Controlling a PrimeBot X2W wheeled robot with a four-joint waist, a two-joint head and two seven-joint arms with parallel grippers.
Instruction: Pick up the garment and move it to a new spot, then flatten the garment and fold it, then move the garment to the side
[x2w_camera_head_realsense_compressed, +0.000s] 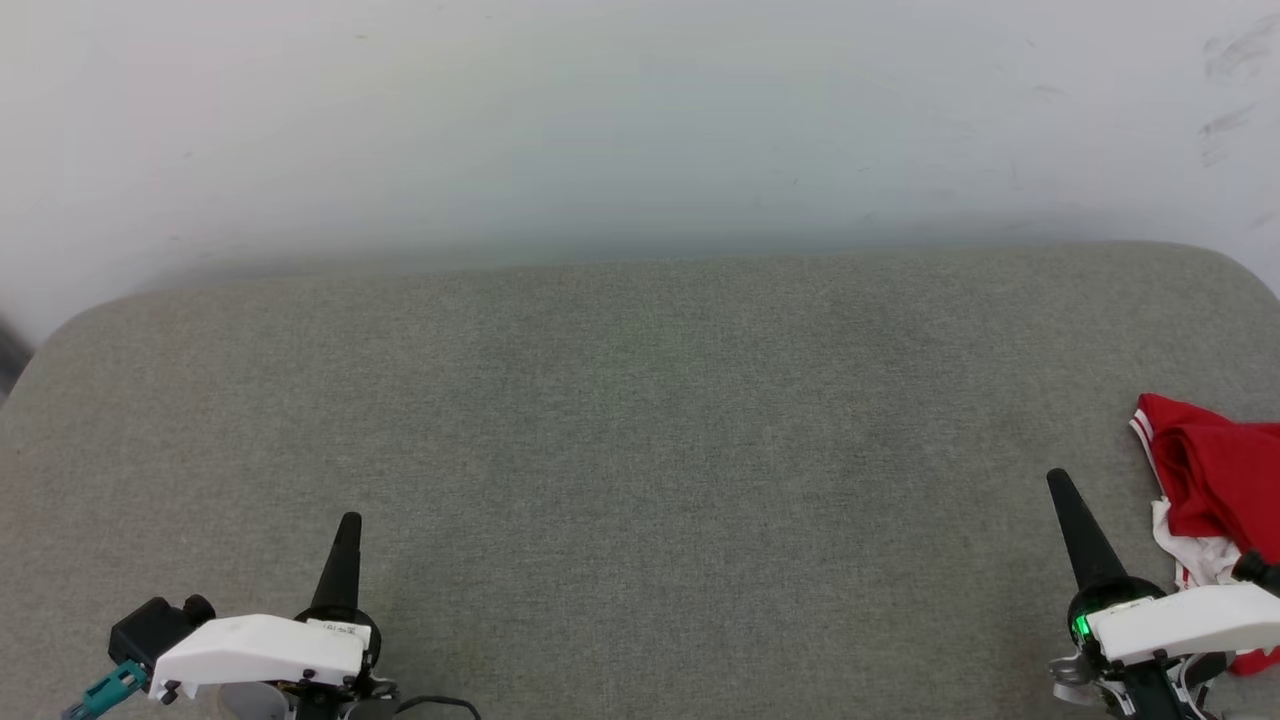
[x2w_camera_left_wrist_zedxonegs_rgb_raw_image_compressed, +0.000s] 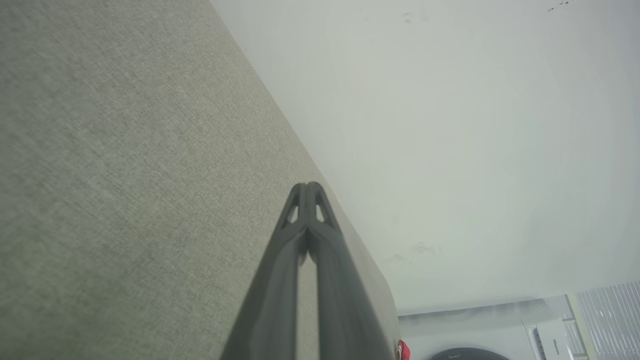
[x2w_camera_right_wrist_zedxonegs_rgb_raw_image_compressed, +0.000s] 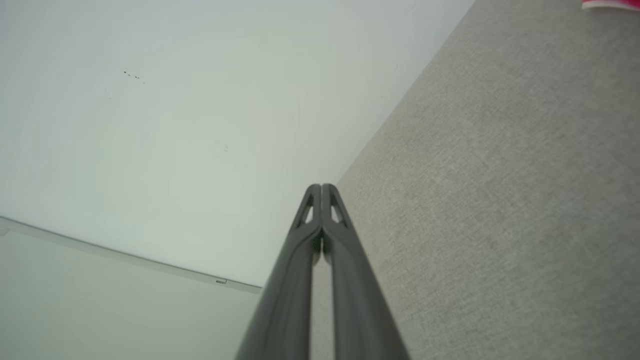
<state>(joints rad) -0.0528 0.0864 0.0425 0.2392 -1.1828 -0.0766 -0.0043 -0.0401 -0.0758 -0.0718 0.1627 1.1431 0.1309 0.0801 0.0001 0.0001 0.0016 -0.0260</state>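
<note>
Left gripper (x2w_camera_head_realsense_compressed: 348, 528), right gripper (x2w_camera_head_realsense_compressed: 1058, 488): fingers pressed together, empty. Red jersey (x2w_camera_head_realsense_compressed: 1215, 480) crumpled just right of right fingers, untouched; pickup likely next.

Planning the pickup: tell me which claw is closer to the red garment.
The right claw: the crumpled garment lies just beside it, while the left claw sits far across the grey surface.
</note>
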